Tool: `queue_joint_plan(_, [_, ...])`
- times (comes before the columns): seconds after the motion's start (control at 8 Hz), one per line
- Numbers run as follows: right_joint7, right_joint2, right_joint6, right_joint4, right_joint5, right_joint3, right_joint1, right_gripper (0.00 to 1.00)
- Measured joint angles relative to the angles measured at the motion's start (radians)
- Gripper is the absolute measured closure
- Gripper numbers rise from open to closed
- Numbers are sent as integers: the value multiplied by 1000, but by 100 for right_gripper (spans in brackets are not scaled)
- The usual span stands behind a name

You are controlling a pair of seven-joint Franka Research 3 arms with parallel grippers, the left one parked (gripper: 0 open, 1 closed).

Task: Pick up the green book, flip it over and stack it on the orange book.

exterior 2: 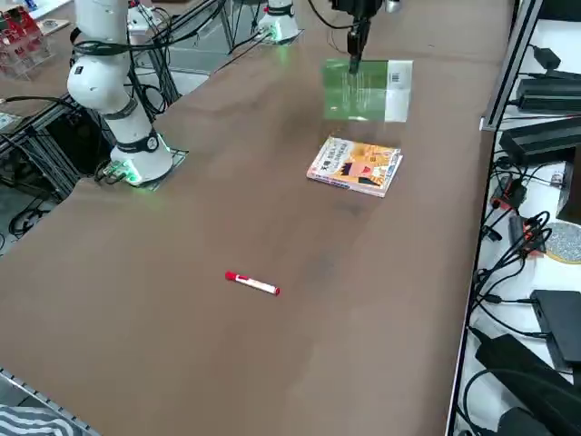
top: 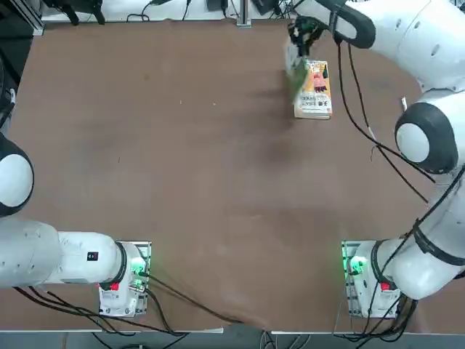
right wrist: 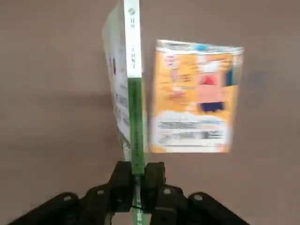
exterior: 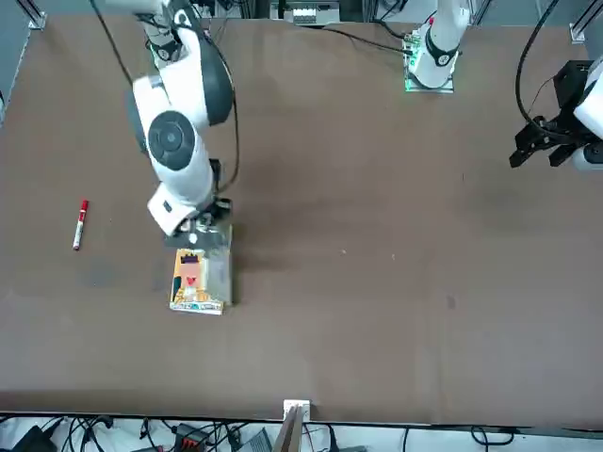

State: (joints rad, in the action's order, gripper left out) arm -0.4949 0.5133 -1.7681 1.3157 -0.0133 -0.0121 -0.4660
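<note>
Overhead, the right gripper (right wrist: 137,180) was clamped on the small green-and-white paperback book (exterior 2: 366,89), holding it on edge above the flat orange-yellow cartoon-covered paperback (exterior 2: 355,165).

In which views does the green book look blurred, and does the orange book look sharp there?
Right side view: the green book, hanging from the right tool, is smeared, while the orange book on the table is sharp. Top view: the green book is a streak. Right wrist view: the orange book looks soft.
</note>
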Motion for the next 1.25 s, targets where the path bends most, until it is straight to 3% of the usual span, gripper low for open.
queue_joint_plan(0.25, [27, 44, -86, 5, -151, 12, 30, 89])
queue_joint_plan(0.75, [189, 95, -168, 63, -281, 13, 61, 89])
queue_joint_plan(1.25, [257, 79, -182, 121, -311, 14, 111, 89])
